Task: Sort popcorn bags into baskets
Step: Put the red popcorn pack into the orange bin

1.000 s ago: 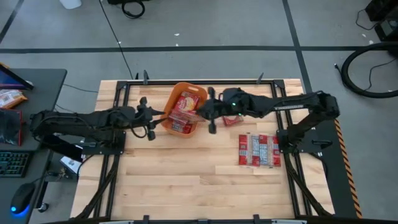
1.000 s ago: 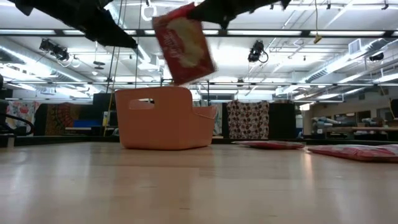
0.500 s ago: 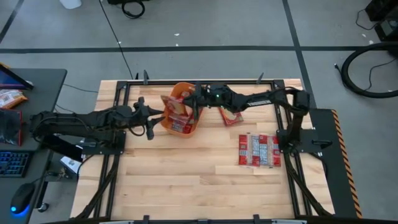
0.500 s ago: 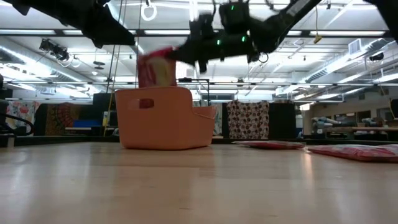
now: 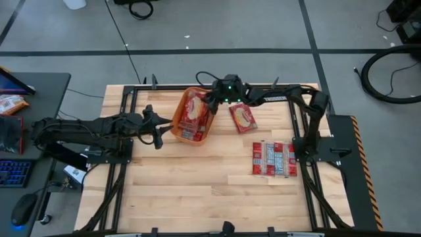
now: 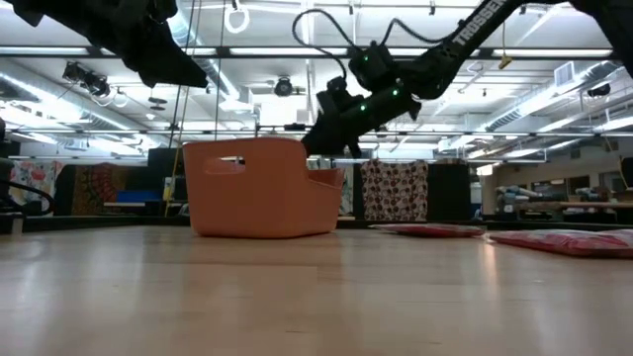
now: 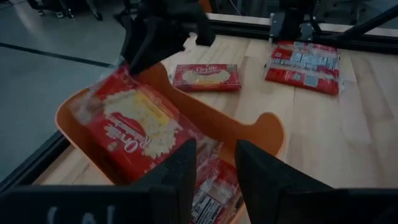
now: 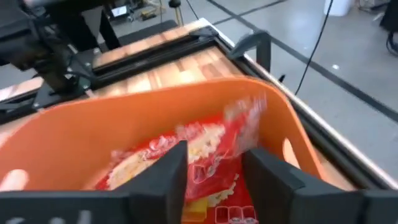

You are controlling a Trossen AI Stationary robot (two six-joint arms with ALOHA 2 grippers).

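Observation:
The orange basket (image 5: 197, 89) (image 6: 262, 188) stands at the table's far middle with several red popcorn bags (image 5: 194, 113) (image 7: 140, 127) lying in it. My right gripper (image 5: 209, 106) (image 8: 214, 168) (image 6: 309, 148) is open just above the basket's right rim, and a blurred bag (image 8: 205, 152) lies beyond its fingers inside the basket. My left gripper (image 5: 164, 125) (image 7: 214, 180) hovers open above the basket's left end with nothing between its fingers. One bag (image 5: 242, 117) (image 7: 206, 76) lies flat on the table right of the basket. More bags (image 5: 273, 158) (image 7: 305, 59) lie side by side farther right.
Black metal rails (image 5: 197, 85) frame the tabletop. My right arm's base (image 5: 316, 141) stands beside the row of bags. Bare wood (image 5: 197, 191) fills the table's near half. A desk with a keyboard (image 5: 14, 172) stands off the table's left edge.
My right gripper has come down from high above the basket to its right rim and has let go of a popcorn bag. The bag hung tilted above the basket, then stood half inside it, and now lies in it.

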